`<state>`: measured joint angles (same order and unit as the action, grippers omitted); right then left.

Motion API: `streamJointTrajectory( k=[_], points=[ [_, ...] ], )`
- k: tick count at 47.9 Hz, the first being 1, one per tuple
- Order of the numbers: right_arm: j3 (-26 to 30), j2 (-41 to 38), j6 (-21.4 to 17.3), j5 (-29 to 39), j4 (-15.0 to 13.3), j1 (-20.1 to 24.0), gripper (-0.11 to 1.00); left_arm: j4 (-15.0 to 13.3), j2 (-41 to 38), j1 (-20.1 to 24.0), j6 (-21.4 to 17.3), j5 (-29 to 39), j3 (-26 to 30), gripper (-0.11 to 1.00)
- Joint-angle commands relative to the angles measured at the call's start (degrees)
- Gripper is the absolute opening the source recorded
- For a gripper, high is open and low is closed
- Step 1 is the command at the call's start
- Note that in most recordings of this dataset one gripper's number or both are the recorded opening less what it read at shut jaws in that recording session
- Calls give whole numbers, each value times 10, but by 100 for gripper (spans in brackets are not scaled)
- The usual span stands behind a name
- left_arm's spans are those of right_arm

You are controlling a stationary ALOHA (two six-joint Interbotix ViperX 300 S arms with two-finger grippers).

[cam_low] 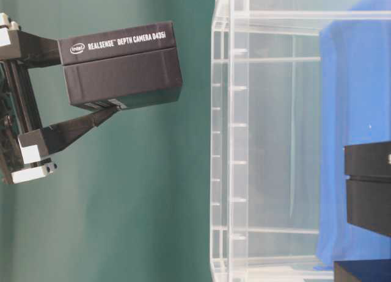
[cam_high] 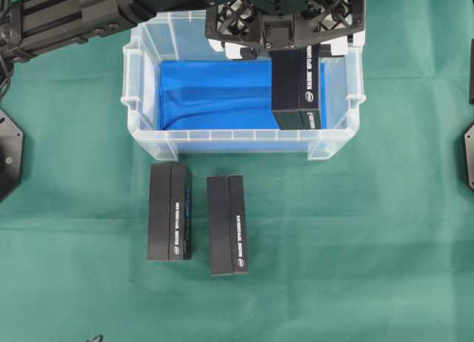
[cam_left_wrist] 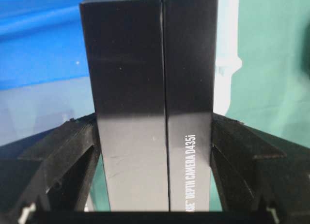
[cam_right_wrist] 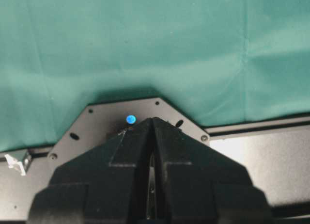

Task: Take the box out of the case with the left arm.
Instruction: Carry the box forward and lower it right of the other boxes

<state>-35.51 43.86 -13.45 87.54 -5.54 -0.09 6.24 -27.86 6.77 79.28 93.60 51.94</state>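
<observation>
I see the green cloth-covered table point(cam_high: 385, 238) spreading wide around the large clear plastic rectangular case point(cam_high: 141, 98) with its ribbed rim and bright blue lining point(cam_high: 215, 94), so there is free cloth on every side of that case. The black metal left arm point(cam_high: 67, 20) comes in from the case's upper left corner and lies across its far rim. Its left gripper point(cam_high: 285, 47) is clamped on the black rectangular cardboard box point(cam_high: 296, 86) printed with white lettering, which hangs at the case's right end, close to the right wall. From overhead I cannot tell how far the box has cleared the rim. The table-level view settles that: there the box point(cam_low: 122, 65) is apart from the case's clear ribbed wall point(cam_low: 229, 141), with plain green between them, and the two black fingers point(cam_low: 73, 126) press its opposite faces. The left wrist view adds only the grip itself, the box point(cam_left_wrist: 150, 103) filling the gap between both fingers point(cam_left_wrist: 242, 156), blue lining off to one side and green cloth to the other.

Two more black rectangular boxes, one point(cam_high: 169, 212) and the other point(cam_high: 227, 224), lie flat on the cloth just in front of the case's near wall, side by side and not touching.

The right gripper point(cam_right_wrist: 152, 136) shows only in its own wrist view, its jaws pressed together with nothing between them, above a black metal base plate point(cam_right_wrist: 101, 124) on the cloth.
</observation>
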Motion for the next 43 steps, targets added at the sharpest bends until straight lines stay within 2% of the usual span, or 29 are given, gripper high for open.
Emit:
streamJointTrajectory(
  k=[1, 13, 34, 43],
  points=[
    [7, -2, -2, -3, 0, -1, 2, 2, 29, -13, 4, -2, 7, 63],
    [6, -2, -1, -3, -2, -1, 2, 8, 26, -56, 47, -1, 7, 63],
    [6, -2, -1, -3, -1, -1, 2, 15, 22, -149, 152, -2, 7, 63],
    [6, -2, 1, -3, -1, -1, 2, 15, 22, -175, 171, -2, 7, 63]
  ],
)
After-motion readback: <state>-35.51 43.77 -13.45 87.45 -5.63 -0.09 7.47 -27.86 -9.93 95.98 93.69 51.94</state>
